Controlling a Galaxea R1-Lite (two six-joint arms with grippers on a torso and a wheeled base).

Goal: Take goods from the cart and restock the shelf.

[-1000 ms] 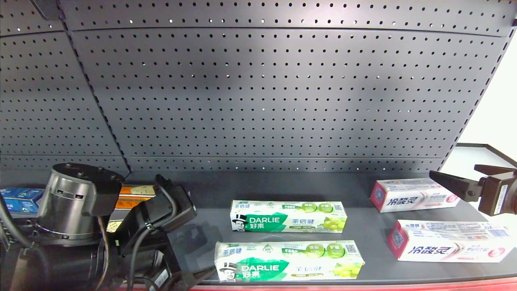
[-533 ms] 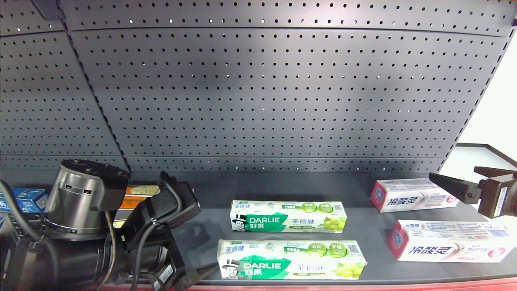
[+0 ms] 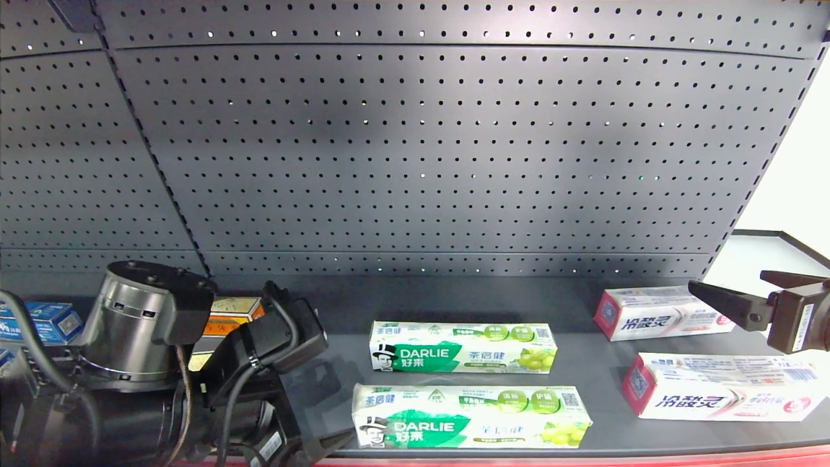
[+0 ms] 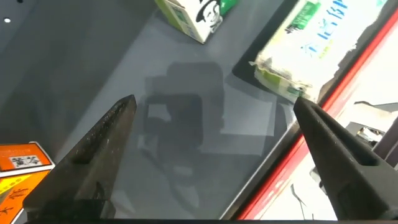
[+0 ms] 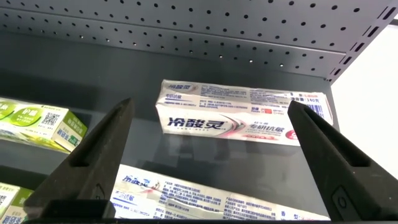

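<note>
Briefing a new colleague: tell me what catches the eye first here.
Two green toothpaste boxes lie one behind the other in the middle of the shelf, with two white-and-red boxes to their right. The open right gripper hangs by those; the open left gripper sits low, left of the green ones.

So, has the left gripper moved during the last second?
Yes. The left gripper has shifted toward the robot's right, closer to the rear green toothpaste box, which stayed in place.
</note>
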